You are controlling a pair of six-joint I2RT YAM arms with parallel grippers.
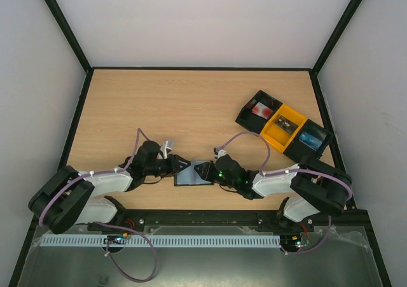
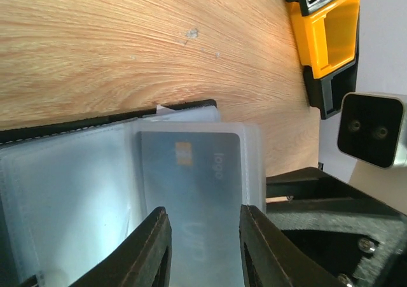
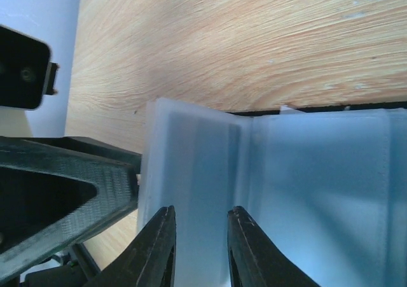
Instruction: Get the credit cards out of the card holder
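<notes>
The black card holder (image 1: 193, 174) lies open on the wood near the front, between both grippers. In the left wrist view its pale sleeves (image 2: 63, 185) are spread out, and a blue-grey credit card (image 2: 191, 172) with a chip and the word "logo" sits in the right sleeve. My left gripper (image 1: 180, 166) is open, its fingers (image 2: 156, 249) straddling that card's near end (image 2: 203, 236). My right gripper (image 1: 208, 170) is open over the holder's other side (image 3: 200, 236), with a raised pale sleeve panel (image 3: 191, 166) between its fingers. Whether the fingers touch the sleeves is unclear.
A long black-and-yellow tray (image 1: 283, 129) lies at the back right, holding a red-and-white object (image 1: 260, 109) and a blue object (image 1: 310, 138); its edge shows in the left wrist view (image 2: 324, 32). The two grippers nearly meet over the holder.
</notes>
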